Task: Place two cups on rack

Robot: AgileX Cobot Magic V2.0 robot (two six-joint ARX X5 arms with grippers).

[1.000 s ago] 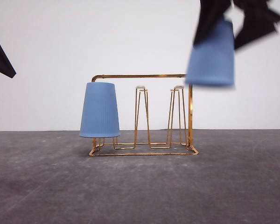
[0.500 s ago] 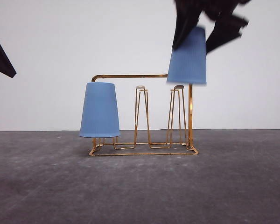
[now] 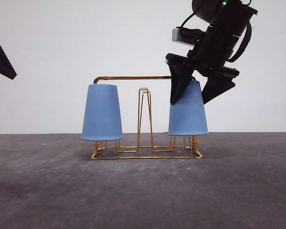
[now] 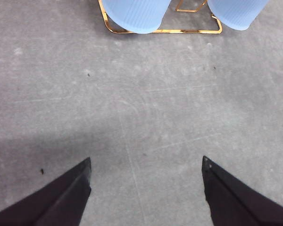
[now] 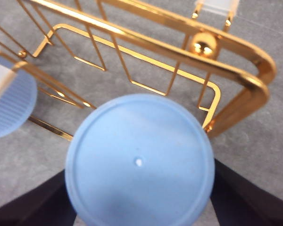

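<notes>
Scanning, left to right:
Left fingers (image 4: 146, 188): spread wide apart, gripping nothing, bare grey worktop (image 4: 141, 117) between the two dark tips; hanging over the worktop, well short of the rack.
Left cup (image 3: 102, 112): upside down on the rack's left-end peg, well clear of both sets of fingers; from the left wrist camera (image 4: 136, 14), seen beyond the left fingertips, straight ahead of the gap between them.
Rack (image 3: 145, 117): gold wire frame standing on the worktop, arched handle bar running across the top; base corner seen ahead of the left fingers (image 4: 217, 29); handle bend just beyond the right fingers in the right wrist camera (image 5: 254, 70).
Middle peg (image 3: 144, 90): white-tipped, bare, standing between the two cups.
Right cup (image 3: 188, 110): upside down over the rack's right-end peg, rim hanging just above the base wire; closed bottom sitting between the right fingers (image 5: 139, 162); ribbed wall also seen past the left fingers (image 4: 236, 12).
Right fingers (image 3: 196, 93): one black finger (image 3: 180, 83) either side of the right cup's upper part, close against its ribbed wall; cannot tell whether pinching or just released.
Right arm (image 3: 219, 33): slanting down from above onto the cup.
</notes>
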